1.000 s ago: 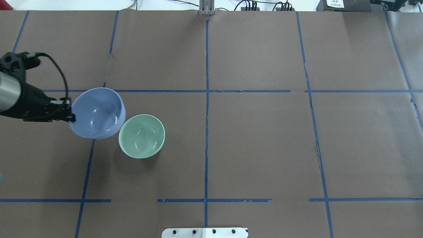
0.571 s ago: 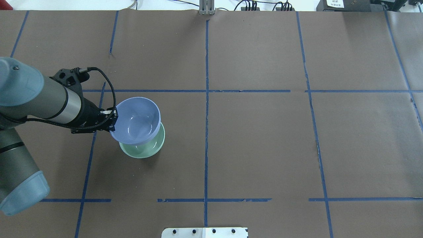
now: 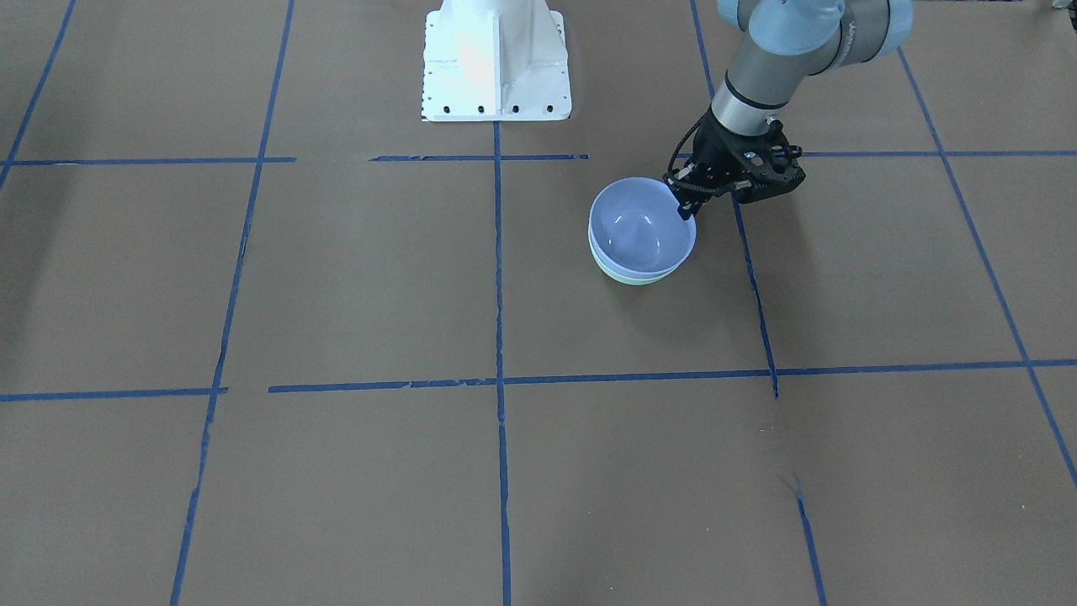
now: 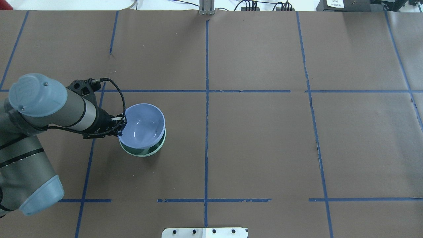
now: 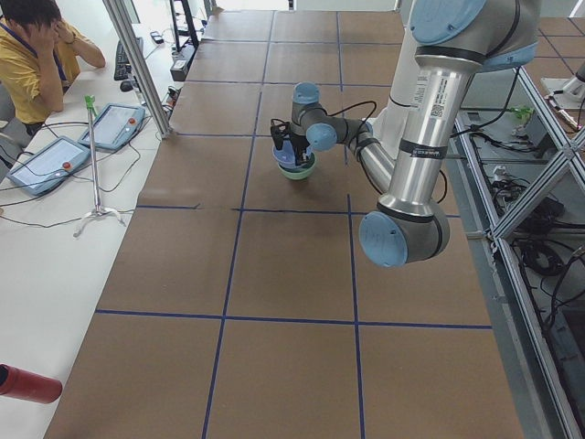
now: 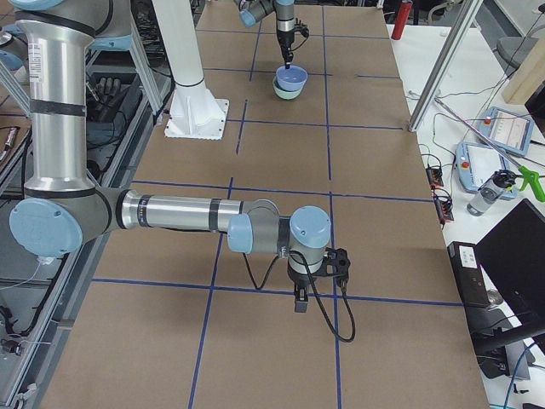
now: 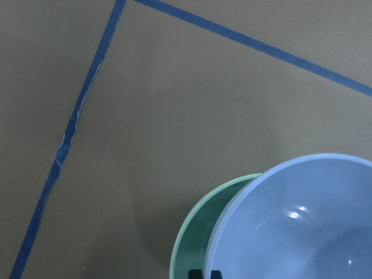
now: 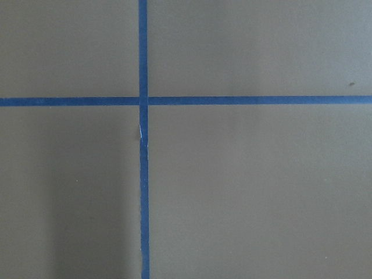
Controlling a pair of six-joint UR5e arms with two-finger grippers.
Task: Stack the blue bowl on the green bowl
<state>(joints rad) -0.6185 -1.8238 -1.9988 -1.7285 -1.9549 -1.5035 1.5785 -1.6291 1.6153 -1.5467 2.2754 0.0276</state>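
Note:
The blue bowl (image 4: 142,127) is upright, low over the green bowl (image 4: 142,152), whose rim shows as a crescent below it. I cannot tell whether the blue bowl rests in the green one. My left gripper (image 4: 120,127) is shut on the blue bowl's left rim. The front view shows the blue bowl (image 3: 641,227), the green bowl (image 3: 631,278) and the left gripper (image 3: 686,198). The left wrist view shows the blue bowl (image 7: 308,226) and the green bowl (image 7: 203,232). My right gripper (image 6: 298,300) hangs over bare table, far away; I cannot tell if it is open.
The table is brown paper with a blue tape grid. The white robot base plate (image 3: 495,59) sits at the near middle edge. A side table with tablets (image 5: 55,155), a metal post (image 5: 137,64) and a seated operator (image 5: 37,46) lie beyond the far edge.
My left arm has carried the blue bowl rightward from beside the green bowl to over it, and has lowered it toward the green bowl.

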